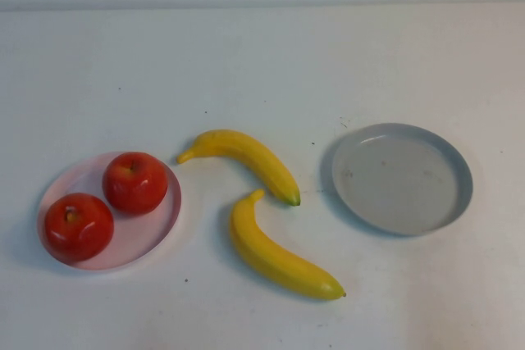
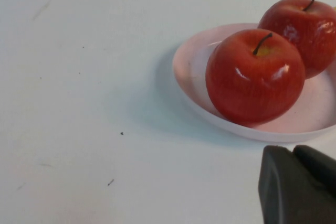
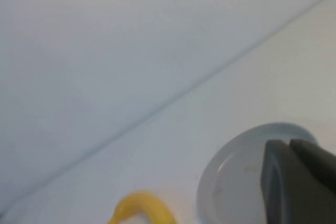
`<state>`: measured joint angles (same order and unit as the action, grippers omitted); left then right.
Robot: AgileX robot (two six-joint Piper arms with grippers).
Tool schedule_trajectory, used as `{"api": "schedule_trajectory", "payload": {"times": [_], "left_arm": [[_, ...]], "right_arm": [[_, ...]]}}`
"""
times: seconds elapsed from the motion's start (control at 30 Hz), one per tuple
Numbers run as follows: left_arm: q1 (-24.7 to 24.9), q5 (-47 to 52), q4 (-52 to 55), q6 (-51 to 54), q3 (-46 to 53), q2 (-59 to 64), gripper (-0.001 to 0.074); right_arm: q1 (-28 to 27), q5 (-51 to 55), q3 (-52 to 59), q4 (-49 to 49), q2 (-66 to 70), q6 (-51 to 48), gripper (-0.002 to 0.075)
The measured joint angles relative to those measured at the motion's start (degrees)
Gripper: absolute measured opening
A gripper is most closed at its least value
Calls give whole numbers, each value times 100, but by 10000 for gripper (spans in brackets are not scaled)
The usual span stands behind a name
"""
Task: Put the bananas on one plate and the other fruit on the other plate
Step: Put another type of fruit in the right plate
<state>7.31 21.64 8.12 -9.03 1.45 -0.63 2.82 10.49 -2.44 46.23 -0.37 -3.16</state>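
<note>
Two red apples point(image 1: 134, 182) point(image 1: 78, 227) sit on the pale pink plate point(image 1: 141, 237) at the left. Two yellow bananas point(image 1: 246, 157) point(image 1: 275, 256) lie on the table in the middle, between the plates. The grey plate point(image 1: 402, 178) at the right holds nothing. Neither arm shows in the high view. My left gripper point(image 2: 292, 151) is shut and empty, hovering near the pink plate point(image 2: 189, 66) and its apples point(image 2: 254, 77) point(image 2: 310, 30). My right gripper point(image 3: 289, 143) is shut and empty, off to the near side of the grey plate point(image 3: 231, 182), with one banana's end point(image 3: 142, 208) in view.
The white table point(image 1: 262, 63) stretches bare behind the fruit to a pale back wall. Open table surface also lies in front of the plates and at the far right of the grey plate.
</note>
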Motion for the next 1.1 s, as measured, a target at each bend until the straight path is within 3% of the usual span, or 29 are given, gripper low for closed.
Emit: {"api": "schedule_trajectory", "payload": {"times": [0.3,0.5,0.77,0.97,1.1], "left_arm": [[0,0,0,0,0,0,2],[0,0,0,0,0,0,2],[0,0,0,0,0,0,2],[0,0,0,0,0,0,2],[0,0,0,0,0,0,2]], "right_arm": [[0,3723,-2514,-1539,2303,10,-17],[79,4897,-3614,-2791,3966,-287,-17],[1360,4858,-4095,-3302,5723,-227,-17],[2851,4683,-4992,-3741,7302,-189,-16],[3599,4620,-5900,-3940,8293,-337,27]]}}
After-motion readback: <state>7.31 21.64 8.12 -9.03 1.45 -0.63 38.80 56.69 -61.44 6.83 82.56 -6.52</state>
